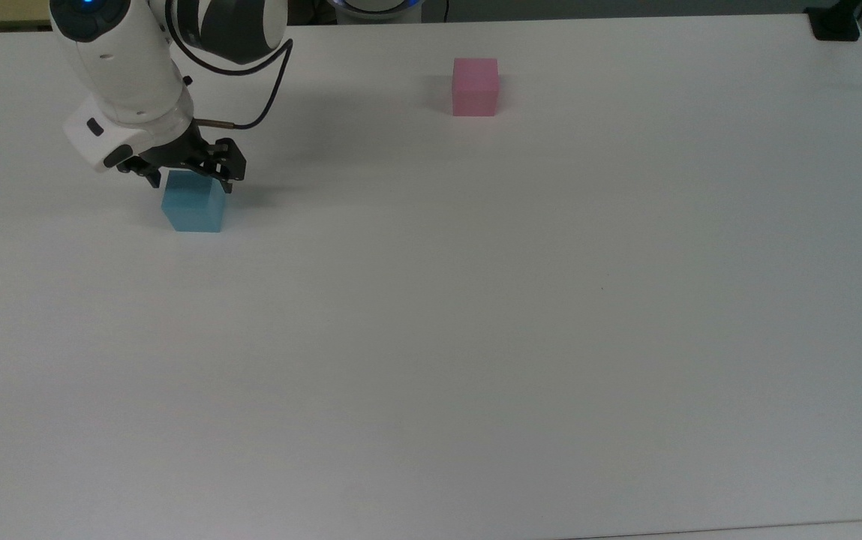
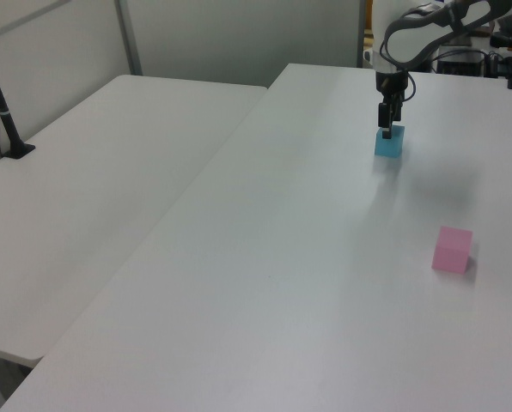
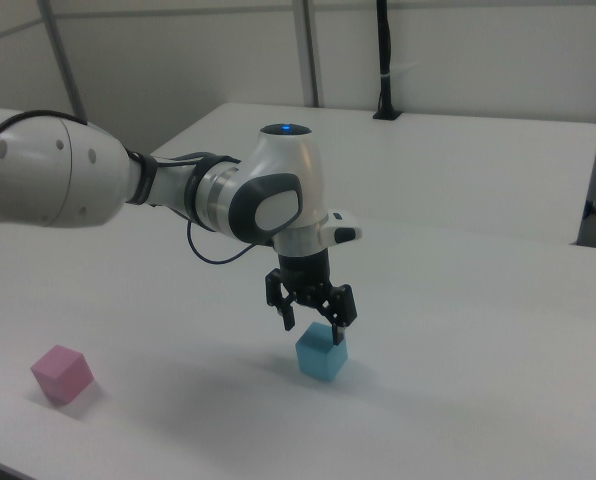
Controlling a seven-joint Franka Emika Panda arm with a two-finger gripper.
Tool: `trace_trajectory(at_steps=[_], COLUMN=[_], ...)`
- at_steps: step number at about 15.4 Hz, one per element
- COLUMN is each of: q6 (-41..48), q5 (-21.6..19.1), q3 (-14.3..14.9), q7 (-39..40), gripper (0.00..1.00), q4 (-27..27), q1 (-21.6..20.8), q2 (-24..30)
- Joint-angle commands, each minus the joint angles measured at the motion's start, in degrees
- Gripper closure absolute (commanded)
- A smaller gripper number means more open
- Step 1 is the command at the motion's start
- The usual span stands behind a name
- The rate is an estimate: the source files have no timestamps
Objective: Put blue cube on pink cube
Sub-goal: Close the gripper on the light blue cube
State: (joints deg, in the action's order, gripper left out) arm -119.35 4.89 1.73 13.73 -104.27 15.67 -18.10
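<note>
Bright even light, soft faint shadows

top view: high, looking down on table (image 1: 476, 337) | left view: oblique from one end | right view: low, near, opposite side | all 3 share blue cube (image 1: 192, 204)

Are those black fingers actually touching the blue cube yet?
Cannot tell. In the right view the gripper is open, with the fingers straddling the top of the blue cube, but neither contact nor a gap shows plainly.
</note>
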Motion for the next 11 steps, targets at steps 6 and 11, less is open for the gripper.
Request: trace_trajectory(at_steps=[6,11], q6=[-5.1,-5.9], q5=[1.2,1.0], q3=[-0.1,-0.1], q7=[0.3,0.7], gripper=[0.00,0.72], q4=[-1.4,-1.4], q1=[0.7,0.7], q2=[-1.9,-1.9])
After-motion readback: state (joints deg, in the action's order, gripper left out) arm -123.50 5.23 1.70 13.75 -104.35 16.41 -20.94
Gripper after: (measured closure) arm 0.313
